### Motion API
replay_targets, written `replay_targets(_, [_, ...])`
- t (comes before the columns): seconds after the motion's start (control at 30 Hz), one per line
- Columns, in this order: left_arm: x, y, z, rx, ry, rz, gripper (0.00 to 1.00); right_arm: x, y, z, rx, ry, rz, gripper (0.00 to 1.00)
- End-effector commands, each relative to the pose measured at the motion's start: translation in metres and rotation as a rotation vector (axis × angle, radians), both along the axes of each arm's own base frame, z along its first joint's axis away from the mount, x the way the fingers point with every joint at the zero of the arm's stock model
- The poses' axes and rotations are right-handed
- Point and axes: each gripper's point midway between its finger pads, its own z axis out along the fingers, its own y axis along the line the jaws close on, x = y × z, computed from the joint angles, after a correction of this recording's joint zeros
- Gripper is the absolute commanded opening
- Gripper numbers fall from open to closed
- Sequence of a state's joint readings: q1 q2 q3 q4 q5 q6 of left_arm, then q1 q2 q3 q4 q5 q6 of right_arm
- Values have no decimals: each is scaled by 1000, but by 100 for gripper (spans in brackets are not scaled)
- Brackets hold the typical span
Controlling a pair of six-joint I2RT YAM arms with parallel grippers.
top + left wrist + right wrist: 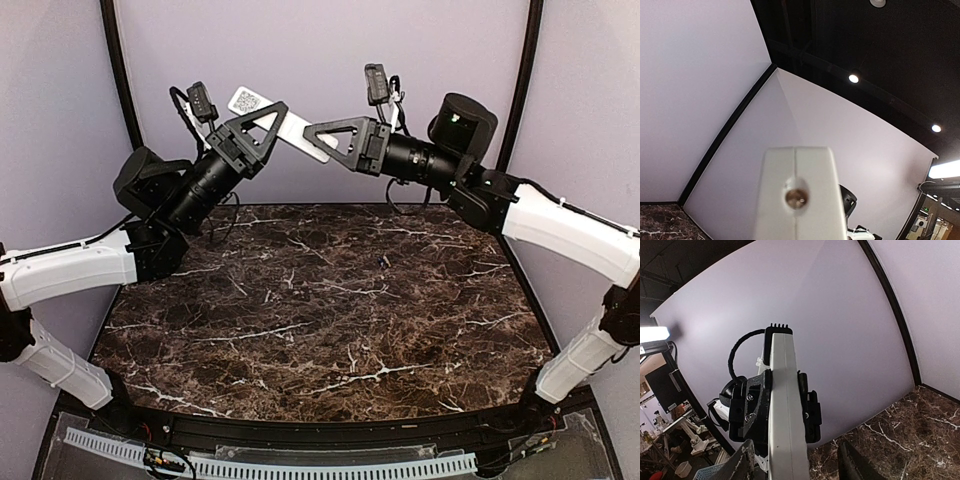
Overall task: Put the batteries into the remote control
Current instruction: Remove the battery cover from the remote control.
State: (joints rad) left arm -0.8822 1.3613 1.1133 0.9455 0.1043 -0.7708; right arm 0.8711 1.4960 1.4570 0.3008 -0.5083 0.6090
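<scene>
The remote control [300,134], a slim white bar with a QR label at its far end, is held up in the air well above the marble table [300,340]. My left gripper [268,120] is shut on its middle; the right wrist view shows the black fingers [752,402] clamped on both sides of the bar [782,385]. My right gripper [326,138] is open, its fingers spread either side of the remote's near end without touching it [797,466]. The left wrist view shows the remote [797,200] close up, with a round metal spot. A tiny dark speck [383,260] on the marble may be a battery.
Purple walls with black corner posts [118,60] enclose the back and sides. A white cable duct [300,465] runs along the near edge. Both arms reach up and inward over the back of the table.
</scene>
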Motion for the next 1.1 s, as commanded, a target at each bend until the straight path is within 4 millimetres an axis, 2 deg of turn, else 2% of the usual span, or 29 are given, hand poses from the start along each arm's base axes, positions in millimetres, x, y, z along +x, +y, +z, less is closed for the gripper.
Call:
replay_targets(0.0, [-8, 4, 11, -42, -34, -15, 0, -1, 5, 10, 27, -22, 33, 51])
replay_targets(0.07, [-8, 3, 10, -42, -33, -18, 0, 0, 6, 9, 26, -19, 38, 47])
replay_targets(0.2, [-8, 3, 9, -42, -29, -23, 0, 0, 7, 7, 21, -18, 41, 26])
replay_targets(0.27, [-9, 4, 10, -47, -33, -22, 0, -1, 5, 5, 15, -24, 39, 19])
replay_targets(0.4, [-12, 10, 13, -41, -48, -1, 0, -9, -2, -3, -19, -56, 53, 14])
replay_targets(0.6, [-18, 18, 20, -27, -79, 22, 0, -19, -18, -22, -87, -79, 99, 13])
replay_targets(0.73, [-20, 19, 22, -25, -90, 23, 0, -17, -30, -27, -109, -90, 60, 17])
replay_targets(0.93, [-20, 16, 20, -26, -82, 12, 0, -13, -35, -28, -127, -102, 17, 37])
replay_targets(1.07, [-18, 15, 17, -26, -72, 6, 0, -16, -36, -20, -119, -117, 28, 49])
